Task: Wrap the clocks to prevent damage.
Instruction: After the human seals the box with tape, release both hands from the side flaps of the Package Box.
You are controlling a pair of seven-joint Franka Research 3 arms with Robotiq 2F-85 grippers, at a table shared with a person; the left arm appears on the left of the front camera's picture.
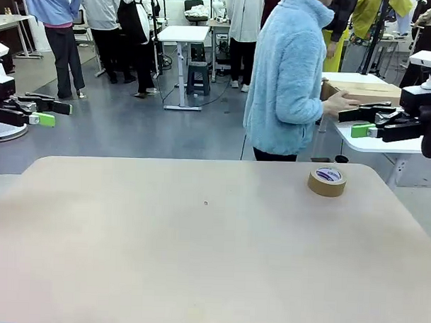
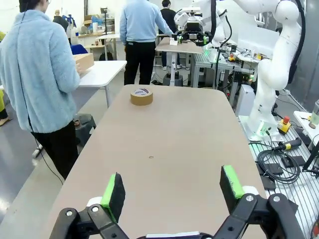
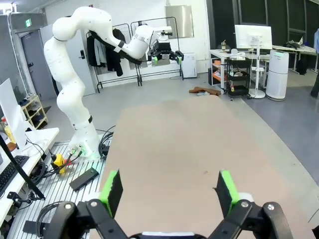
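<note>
The clocks are out of view. My left gripper (image 1: 51,112) hangs open off the table's left side, high up and about midway along it; in the left wrist view its green pads (image 2: 113,191) stand wide apart over the bare tabletop. My right gripper (image 1: 360,120) is open too, off the middle of the table's right side. Its pads (image 3: 111,191) in the right wrist view hold nothing. The person in a light blue fleece (image 1: 285,79) stands at the far edge, turned toward a side table.
A brown tape roll (image 1: 327,181) lies flat near the beige table's (image 1: 198,260) far right corner. A brown cardboard box (image 1: 363,89) sits on the white side table (image 1: 375,144) behind my right gripper. Other people stand farther back.
</note>
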